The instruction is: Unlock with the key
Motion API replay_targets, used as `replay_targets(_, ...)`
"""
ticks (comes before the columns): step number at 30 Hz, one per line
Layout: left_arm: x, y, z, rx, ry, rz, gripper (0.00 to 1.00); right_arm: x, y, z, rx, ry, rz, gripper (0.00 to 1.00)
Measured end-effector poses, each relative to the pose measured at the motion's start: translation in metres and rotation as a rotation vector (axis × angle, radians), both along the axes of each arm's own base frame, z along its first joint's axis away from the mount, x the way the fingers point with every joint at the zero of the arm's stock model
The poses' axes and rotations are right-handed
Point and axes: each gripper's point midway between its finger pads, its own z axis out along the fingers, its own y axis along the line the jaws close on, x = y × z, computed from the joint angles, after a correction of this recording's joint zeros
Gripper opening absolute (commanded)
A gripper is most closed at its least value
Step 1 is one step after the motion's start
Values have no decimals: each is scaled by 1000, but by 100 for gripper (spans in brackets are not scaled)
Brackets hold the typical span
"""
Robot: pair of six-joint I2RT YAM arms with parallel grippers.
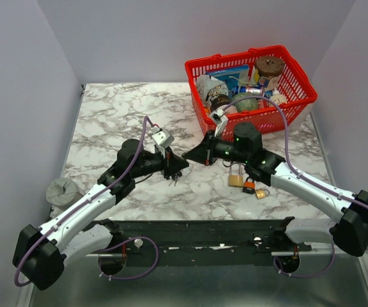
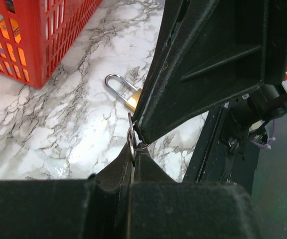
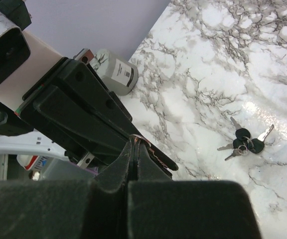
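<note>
My left gripper (image 1: pixel 179 165) and right gripper (image 1: pixel 192 156) meet tip to tip over the middle of the marble table (image 1: pixel 107 121). In the left wrist view my left gripper (image 2: pixel 132 150) is shut on a small metal key ring (image 2: pixel 130 137). The right gripper's fingers (image 2: pixel 193 74) touch that ring from above. In the right wrist view my right gripper (image 3: pixel 136 144) is shut on the thin metal ring's edge (image 3: pixel 139 137), against the left gripper's fingers (image 3: pixel 78 112). A brass padlock (image 2: pixel 129 97) lies flat on the table; in the top view it (image 1: pixel 235 178) is under the right arm.
A bunch of black-headed keys (image 3: pixel 244 141) lies on the table, below the left gripper in the top view (image 1: pixel 173 181). Two more padlocks (image 1: pixel 256 189) lie by the right arm. A red basket (image 1: pixel 299 77) of items stands at the back right. A grey roll (image 1: pixel 62 190) sits at the left edge.
</note>
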Motion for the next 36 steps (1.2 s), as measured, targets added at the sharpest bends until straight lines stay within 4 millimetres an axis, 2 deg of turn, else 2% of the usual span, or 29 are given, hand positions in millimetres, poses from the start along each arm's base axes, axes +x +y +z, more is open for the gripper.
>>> replay_targets(1, -3, 1, -1, 6, 0, -9, 0, -2, 0, -2, -12, -11, 13, 8)
replay_targets(4, -9, 2, -6, 27, 7, -35, 0, -6, -4, -7, -53, -47, 37, 32)
replay_targets(5, -11, 2, -10, 37, 18, -45, 0, -6, -7, -9, -73, -61, 36, 48)
replay_targets(8, -21, 2, -17, 54, 42, -93, 0, -3, -22, -12, -136, -126, 24, 62)
replay_targets(12, -32, -1, -28, 73, 87, -160, 0, -7, -36, -5, -184, -234, 49, 62)
replay_targets(17, -42, -3, -38, 89, 135, -219, 0, -21, -32, 1, -190, -301, 162, 57)
replay_targets(28, -55, -5, -41, 91, 162, -277, 0, -48, -14, -29, -196, -238, 379, 52)
replay_targets(36, -57, -5, -42, 91, 174, -293, 0, -56, -6, -45, -199, -199, 454, 46)
